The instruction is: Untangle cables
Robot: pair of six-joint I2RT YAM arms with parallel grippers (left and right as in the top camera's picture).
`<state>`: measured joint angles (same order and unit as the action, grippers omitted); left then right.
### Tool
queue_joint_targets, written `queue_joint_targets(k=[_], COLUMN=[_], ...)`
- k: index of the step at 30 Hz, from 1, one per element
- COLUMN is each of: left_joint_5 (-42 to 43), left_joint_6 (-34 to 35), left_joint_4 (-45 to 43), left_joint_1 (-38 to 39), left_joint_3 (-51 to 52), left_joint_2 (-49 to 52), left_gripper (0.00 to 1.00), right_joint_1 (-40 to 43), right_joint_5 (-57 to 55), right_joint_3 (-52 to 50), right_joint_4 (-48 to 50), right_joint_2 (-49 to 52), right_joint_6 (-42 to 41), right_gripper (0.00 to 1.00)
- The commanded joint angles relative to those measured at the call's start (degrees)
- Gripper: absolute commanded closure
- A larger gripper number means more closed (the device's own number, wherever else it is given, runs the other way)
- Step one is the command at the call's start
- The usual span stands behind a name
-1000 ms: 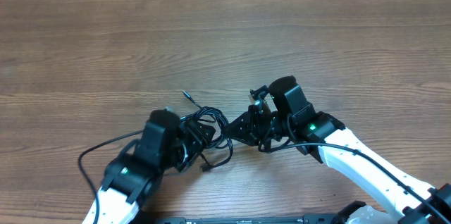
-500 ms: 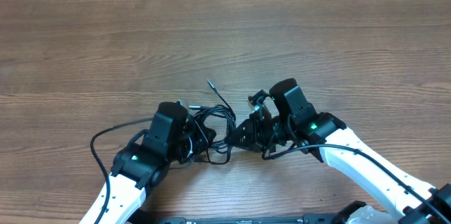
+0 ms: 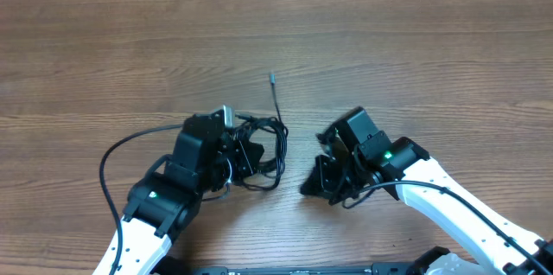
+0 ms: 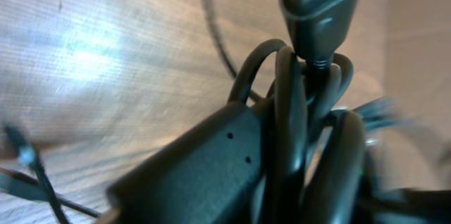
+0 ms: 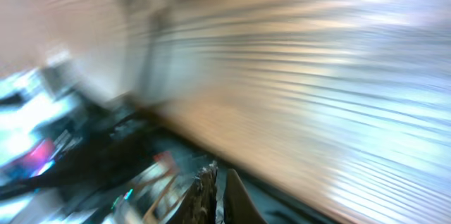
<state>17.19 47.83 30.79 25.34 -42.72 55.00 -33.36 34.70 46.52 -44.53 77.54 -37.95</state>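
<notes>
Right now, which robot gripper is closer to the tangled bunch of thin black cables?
Left. The left gripper is shut on the thin black cables; the right gripper sits shut off to their right, bare wooden table between.

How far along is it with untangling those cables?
Little looks done: the cables are one knotted bunch, at least two ends poking out. In hand: the left gripper is shut on the bunch. The right gripper is shut, empty, apart from it. Left: pulling every cord free.
</notes>
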Motion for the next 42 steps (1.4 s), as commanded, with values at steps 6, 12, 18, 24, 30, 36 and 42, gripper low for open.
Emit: queue_joint_targets(k=[6, 12, 18, 24, 30, 36, 42], left_joint_5=[1.51, 1.70, 2.25, 12.50, 12.63, 21.53, 21.57], left_joint_6=[-4.09, -23.50, -40.50, -57.27, -62.93, -67.32, -67.36], left_joint_4=[-0.74, 2.84, 8.00, 9.75, 12.13, 12.07, 11.82], left_joint_1=[-0.31, -0.31, -0.31, -0.24, -0.26, -0.26, -0.31], left_joint_3=[-3.23, -3.19, -3.19, -3.19, -3.19, -3.19, -3.19], left_joint_2=[-1.88, -1.88, -1.88, -1.88, -1.88, -1.86, -1.77], left_gripper=[0.96, 0.96, 0.96, 0.95, 0.96, 0.96, 0.96], right_joint_1=[0.13, 0.13, 0.13, 0.13, 2.58, 5.77, 6.12], right_joint_5=[-15.54, -13.64, -10.19, -10.27, -8.76, -2.73, 2.10], right_joint_3=[-0.52, -0.35, 3.37, 7.13, 9.01, 9.05, 9.05], right_joint_4=[-3.17, -2.78, -2.32, -2.29, -2.29, -2.10, -2.29], right_joint_2=[0.28, 0.28, -0.39, -2.45, -5.14, -7.56, -7.89], right_joint_6=[-4.24, -2.08, 5.20, 5.49, 5.03, 6.21, 8.17], right_gripper=[0.96, 0.96, 0.96, 0.96, 0.96, 0.96, 0.96])
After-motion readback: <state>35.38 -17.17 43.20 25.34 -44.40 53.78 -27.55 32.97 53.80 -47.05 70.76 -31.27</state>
